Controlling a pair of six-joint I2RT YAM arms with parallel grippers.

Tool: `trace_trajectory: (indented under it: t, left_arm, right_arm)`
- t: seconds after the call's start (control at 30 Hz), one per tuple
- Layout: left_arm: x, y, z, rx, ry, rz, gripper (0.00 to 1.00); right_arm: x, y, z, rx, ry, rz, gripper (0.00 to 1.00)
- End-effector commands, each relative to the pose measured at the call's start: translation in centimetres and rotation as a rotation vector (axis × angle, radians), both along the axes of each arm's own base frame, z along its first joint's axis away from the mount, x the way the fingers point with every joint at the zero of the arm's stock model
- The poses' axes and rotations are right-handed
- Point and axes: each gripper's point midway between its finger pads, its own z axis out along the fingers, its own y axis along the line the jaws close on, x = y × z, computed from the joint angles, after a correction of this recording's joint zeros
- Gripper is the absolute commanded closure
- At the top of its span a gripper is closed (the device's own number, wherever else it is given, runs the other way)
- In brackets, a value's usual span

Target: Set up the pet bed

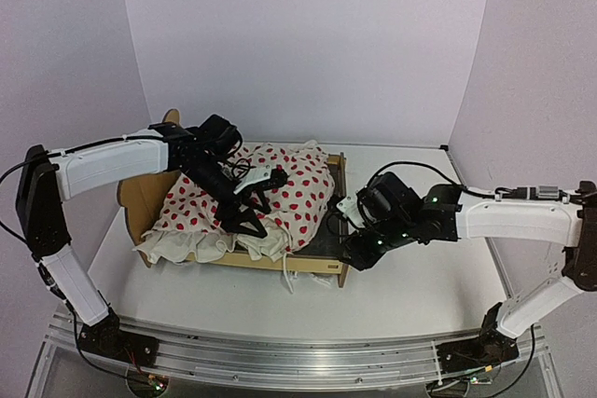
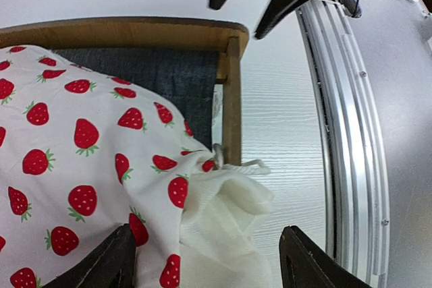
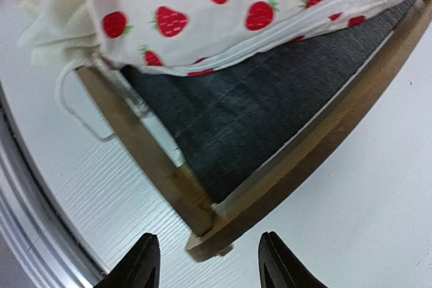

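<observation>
So the bed (image 1: 315, 268) sits on the table (image 1: 420, 300), a bit left of centre, with the wavy headboard (image 1: 140, 200) at the left end and the foot end toward the right arm. A strawberry blanket (image 1: 298, 191) is bunched up over most of it, and its cream ruffle (image 2: 226, 210) spills over the near rail. Only a strip of the grey felt (image 3: 270, 119) shows at the foot end.

The left gripper (image 1: 247, 216) hangs over the near edge of the blanket. In the wrist view its fingers (image 2: 111, 264) are wide apart with nothing pinched between them, just ruffle and strawberry cloth underneath.

The right gripper (image 1: 353, 251) is down at the near foot corner of the bed. Its fingers (image 3: 143, 264) are apart too. The wooden corner sits just ahead of the tips and I can't see either one touching it. A thin white cord (image 3: 74, 109) loops off the blanket edge onto the table next to that rail.
</observation>
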Motion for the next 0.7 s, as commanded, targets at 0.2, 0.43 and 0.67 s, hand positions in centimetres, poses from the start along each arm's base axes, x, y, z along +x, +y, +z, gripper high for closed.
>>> trace_trajectory:
  t: [0.2,0.43,0.67]
  left_arm:
    - [-1.4,3.7,3.3,-0.007,-0.069,0.082,0.27]
    - [0.3,5.1,-0.2,0.078,-0.142,0.179,0.29]
    - [1.7,4.7,-0.4,0.087,-0.163,0.208,0.28]
  right_arm:
    - [4.7,-0.1,-2.2,-0.019,-0.070,-0.283,0.48]
    - [11.4,-5.4,-3.3,-0.085,-0.054,-0.512,0.53]
    - [17.0,-5.8,-2.3,-0.059,-0.015,-0.450,0.53]
